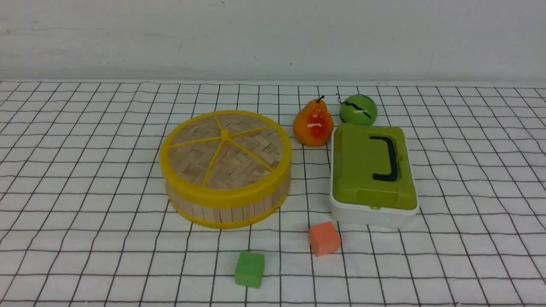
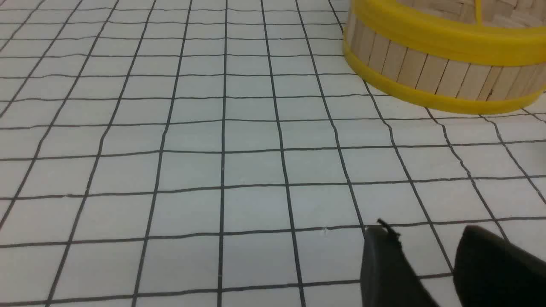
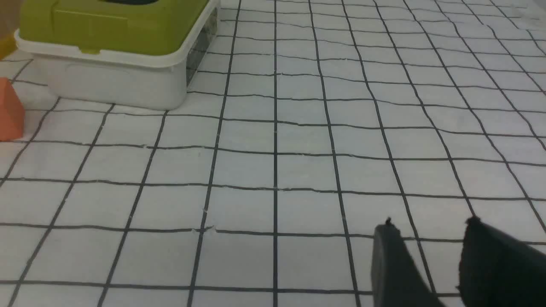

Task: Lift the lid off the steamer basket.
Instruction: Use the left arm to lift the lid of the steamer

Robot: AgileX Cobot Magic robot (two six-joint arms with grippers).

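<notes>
The steamer basket [image 1: 226,207] stands left of the middle of the checked cloth, a round tub of light wooden slats with yellow rims. The lid [image 1: 225,149], woven bamboo with a yellow rim and yellow spokes, sits flat on top of it. In the left wrist view the steamer basket [image 2: 443,72] lies well beyond my left gripper [image 2: 426,232], whose fingers stand apart over bare cloth, holding nothing. My right gripper [image 3: 431,224] is open too, empty, over bare cloth. Neither arm shows in the front view.
A white box with a green lid and black handle [image 1: 373,172] stands right of the basket; it shows also in the right wrist view [image 3: 115,47]. Behind it are a pear [image 1: 312,123] and a green ball [image 1: 358,109]. An orange cube [image 1: 324,238] and a green cube [image 1: 249,268] lie in front.
</notes>
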